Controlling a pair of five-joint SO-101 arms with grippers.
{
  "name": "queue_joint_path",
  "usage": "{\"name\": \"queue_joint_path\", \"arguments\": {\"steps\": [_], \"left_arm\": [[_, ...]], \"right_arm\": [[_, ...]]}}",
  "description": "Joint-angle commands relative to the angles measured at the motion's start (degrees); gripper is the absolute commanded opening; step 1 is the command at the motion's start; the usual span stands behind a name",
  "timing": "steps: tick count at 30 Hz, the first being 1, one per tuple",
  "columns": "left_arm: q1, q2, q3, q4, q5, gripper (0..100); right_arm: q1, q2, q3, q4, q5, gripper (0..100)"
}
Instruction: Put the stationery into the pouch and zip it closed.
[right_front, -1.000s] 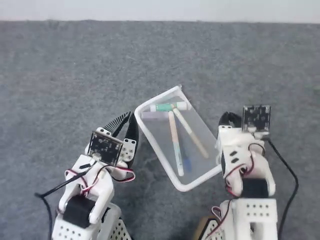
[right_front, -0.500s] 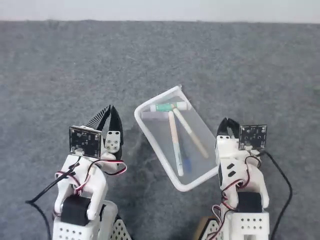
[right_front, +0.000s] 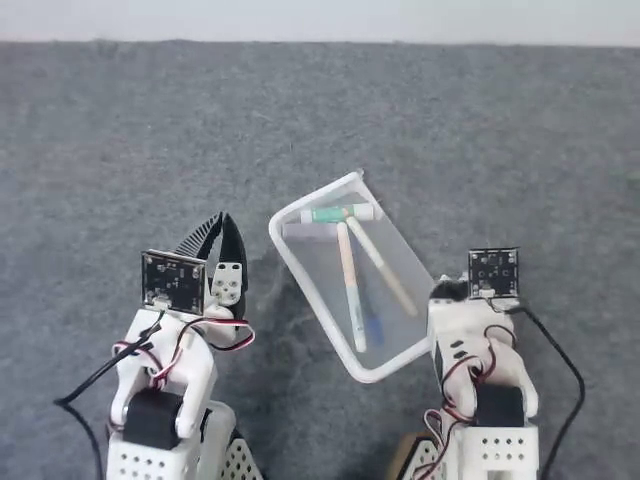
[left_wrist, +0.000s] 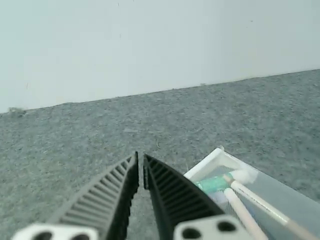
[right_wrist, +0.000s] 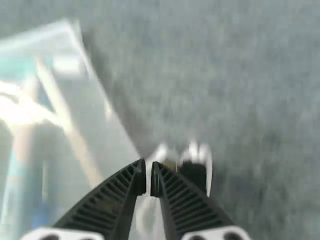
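Note:
A clear pouch (right_front: 395, 345) with a white rim lies slanted at the table's centre. Inside it are a green-and-white marker (right_front: 338, 213), two long beige pens (right_front: 348, 280) and a blue one (right_front: 373, 327). My left gripper (right_front: 222, 220) is shut with nothing in it, standing left of the pouch and apart from it. In the left wrist view its shut tips (left_wrist: 140, 161) point past the pouch's corner (left_wrist: 220, 156). My right gripper (right_front: 446, 289) is at the pouch's right edge. Its jaws (right_wrist: 148, 169) are shut and hold nothing, and a small blurred white piece (right_wrist: 196, 154) lies just beyond them.
Grey carpet-like cloth (right_front: 130, 130) covers the table, with open room on the far side and at both sides. A pale wall (left_wrist: 150, 40) rises behind the table's far edge. Both arm bases stand at the near edge.
The left arm swung left, away from the pouch's corner, then held still. The right arm drew back toward its base along the pouch's right edge. The pouch stayed put.

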Motion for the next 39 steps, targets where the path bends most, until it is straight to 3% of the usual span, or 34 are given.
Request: {"name": "queue_joint_path", "arguments": {"steps": [1,8,16,21,35,39], "left_arm": [[0.18,-0.79,-0.4,-1.58,0.7,1],[0.18,-0.79,4.0,-2.02,0.44,2],[-0.35,-0.79,12.18,-1.93,0.35,19],[-0.44,-0.62,15.6,-1.23,0.26,21],[-0.44,-0.7,15.6,17.93,0.35,21],[-0.44,-0.79,15.52,19.78,0.7,21]], "right_arm": [[0.13,-1.36,1.05,6.99,0.7,0.6],[0.22,-1.27,1.05,14.02,0.7,0.6],[0.13,-1.27,1.05,14.02,0.7,0.6],[0.13,-1.27,1.05,14.02,0.7,0.6],[0.13,-1.27,1.05,14.02,0.7,0.6],[0.13,-1.27,1.05,14.02,0.7,0.6]]}}
